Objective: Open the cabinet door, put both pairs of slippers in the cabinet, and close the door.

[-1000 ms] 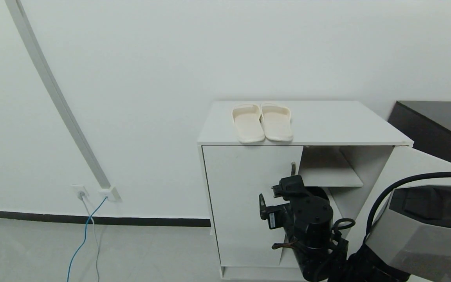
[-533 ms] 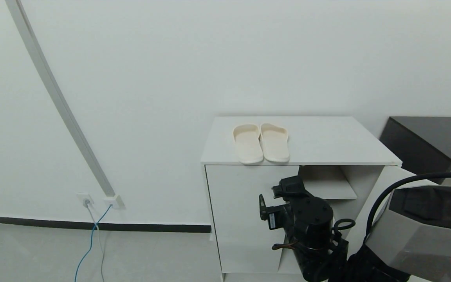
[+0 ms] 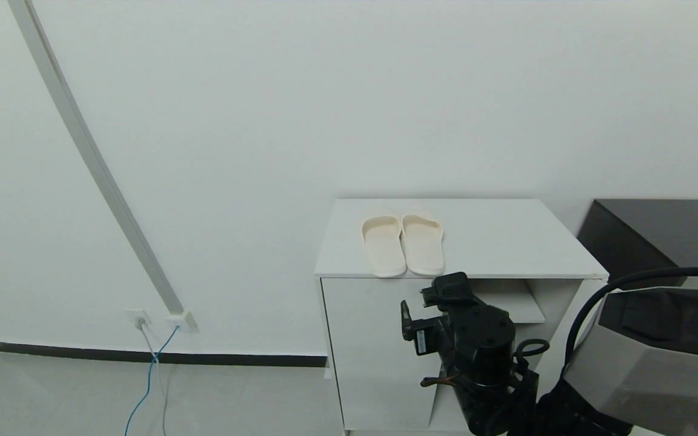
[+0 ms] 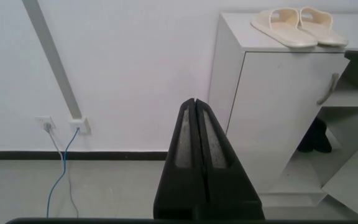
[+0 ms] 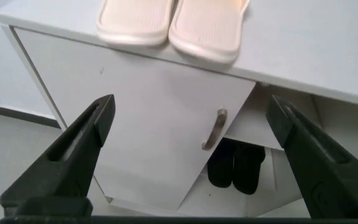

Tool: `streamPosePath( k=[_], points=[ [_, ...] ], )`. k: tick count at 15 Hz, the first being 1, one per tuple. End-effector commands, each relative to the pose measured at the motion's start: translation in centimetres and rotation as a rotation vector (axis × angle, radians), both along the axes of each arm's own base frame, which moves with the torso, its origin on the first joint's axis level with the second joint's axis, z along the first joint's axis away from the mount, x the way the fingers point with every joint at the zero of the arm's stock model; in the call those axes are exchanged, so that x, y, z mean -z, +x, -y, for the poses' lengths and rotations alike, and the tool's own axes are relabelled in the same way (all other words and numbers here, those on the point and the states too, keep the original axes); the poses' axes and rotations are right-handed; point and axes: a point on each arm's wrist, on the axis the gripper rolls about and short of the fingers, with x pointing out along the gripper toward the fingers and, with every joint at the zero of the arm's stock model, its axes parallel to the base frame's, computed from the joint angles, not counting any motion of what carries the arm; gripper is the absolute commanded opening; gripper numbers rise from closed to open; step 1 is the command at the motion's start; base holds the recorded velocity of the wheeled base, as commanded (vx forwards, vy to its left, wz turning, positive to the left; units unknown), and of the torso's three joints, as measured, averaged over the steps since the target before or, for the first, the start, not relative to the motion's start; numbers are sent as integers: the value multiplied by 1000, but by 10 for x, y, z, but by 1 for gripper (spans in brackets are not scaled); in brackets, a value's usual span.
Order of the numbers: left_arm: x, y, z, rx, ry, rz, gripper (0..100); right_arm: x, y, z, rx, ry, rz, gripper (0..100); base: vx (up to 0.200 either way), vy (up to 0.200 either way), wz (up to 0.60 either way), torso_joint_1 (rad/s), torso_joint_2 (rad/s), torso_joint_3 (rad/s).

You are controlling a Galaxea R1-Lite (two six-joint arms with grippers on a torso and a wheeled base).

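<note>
On top of the white cabinet [image 3: 506,242], near its left front edge, the cream slippers [image 3: 402,244] lie side by side, toes toward the wall. Over the last second the whole head view has shifted: cabinet, wall socket [image 3: 137,317] and skirting all sit lower in the picture together, so the camera has moved, not the furniture. The slippers keep their place on the top, and the right arm holds the same spot in the frame.

The right gripper [image 5: 190,106] hangs in front of the cabinet with its fingers spread wide and nothing between them, below the cream pair and facing the closed left door [image 5: 142,124] and its handle [image 5: 212,129]. The left gripper [image 4: 195,143] stands well back from the cabinet, fingers pressed together and empty.

The black slippers [image 5: 235,167] already rest low inside the open right compartment [image 5: 278,134]. By this reading half the loading is done; the cream pair must next be lifted in, and the door then closed.
</note>
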Motion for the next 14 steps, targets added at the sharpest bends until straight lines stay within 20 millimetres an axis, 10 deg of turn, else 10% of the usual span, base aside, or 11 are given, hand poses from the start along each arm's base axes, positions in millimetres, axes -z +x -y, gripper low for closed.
streamPosePath(
  k=[1,10,14],
  points=[
    [0,0,0,-1,0,-1,0,0,0,0,-2,3,4,100,0,0,0,168,-364,-193],
    [0,0,0,2,7,-3,0,-17,11,-7,-33,9,59,100,0,0,0,124,-264,-141],
    [0,0,0,4,5,-1,0,-75,20,-20,-29,83,-27,100,0,0,0,0,0,0]
  ],
)
